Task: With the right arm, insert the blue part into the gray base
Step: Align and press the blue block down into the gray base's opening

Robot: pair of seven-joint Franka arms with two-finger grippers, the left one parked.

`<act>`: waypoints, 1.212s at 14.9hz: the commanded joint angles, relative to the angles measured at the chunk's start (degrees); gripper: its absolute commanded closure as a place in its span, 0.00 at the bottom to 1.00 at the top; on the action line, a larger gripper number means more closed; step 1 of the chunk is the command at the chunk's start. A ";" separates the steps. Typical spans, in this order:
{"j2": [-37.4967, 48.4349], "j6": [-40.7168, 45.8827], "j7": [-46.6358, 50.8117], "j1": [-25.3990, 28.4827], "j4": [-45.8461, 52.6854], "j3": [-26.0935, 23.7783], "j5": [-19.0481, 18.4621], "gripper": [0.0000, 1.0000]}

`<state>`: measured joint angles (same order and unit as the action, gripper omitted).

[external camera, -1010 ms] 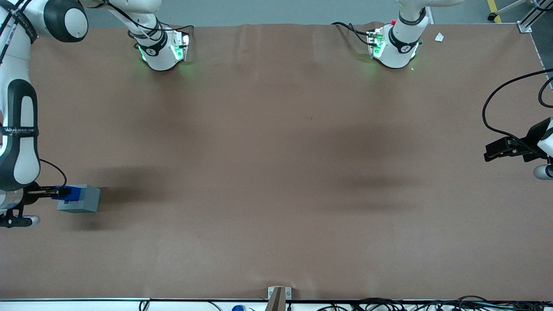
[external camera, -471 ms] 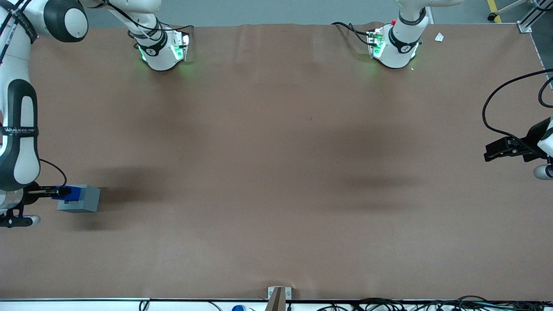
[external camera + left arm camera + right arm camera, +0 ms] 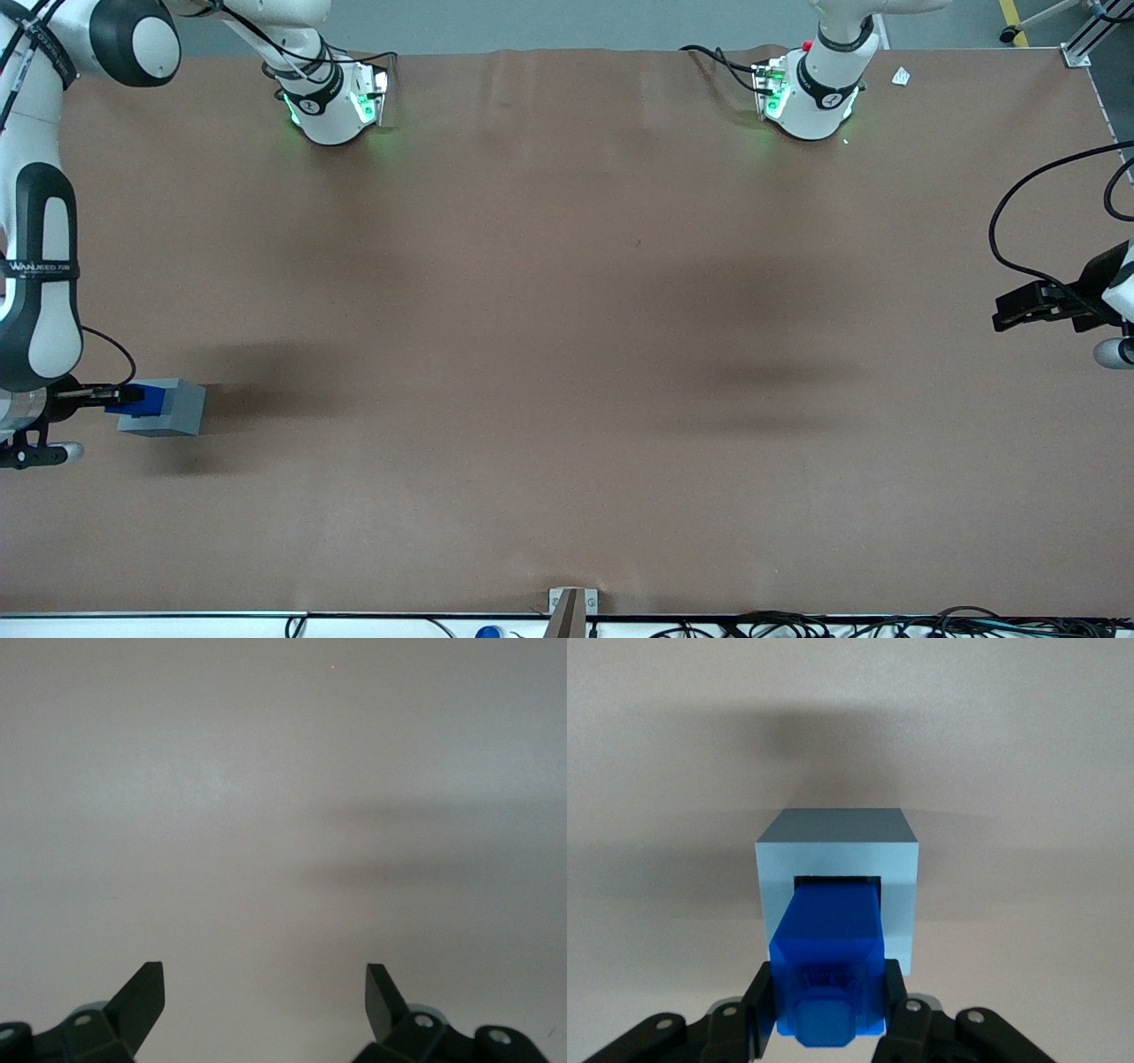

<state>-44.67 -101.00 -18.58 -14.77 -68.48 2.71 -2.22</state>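
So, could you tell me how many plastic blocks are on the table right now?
2. The gray base sits at the working arm's end of the table; the blue part, held by the gripper, is partly inside its recess.

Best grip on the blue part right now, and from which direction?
Grip the blue part on its two flat side walls, at the end sticking out of the gray base, approaching along its long axis. The gripper already clamps it that way; its leading end sits in the recess.

The blue part (image 3: 829, 974), clamped in the pincer (image 3: 826, 1014), stands partly in the gray base (image 3: 837, 877) recess.
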 commanded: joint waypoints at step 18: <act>0.46 -0.78 1.09 0.27 -1.21 -0.69 -0.94 0.00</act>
<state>-44.95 -101.55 -18.01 -14.47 -68.75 2.54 -2.24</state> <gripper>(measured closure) 0.361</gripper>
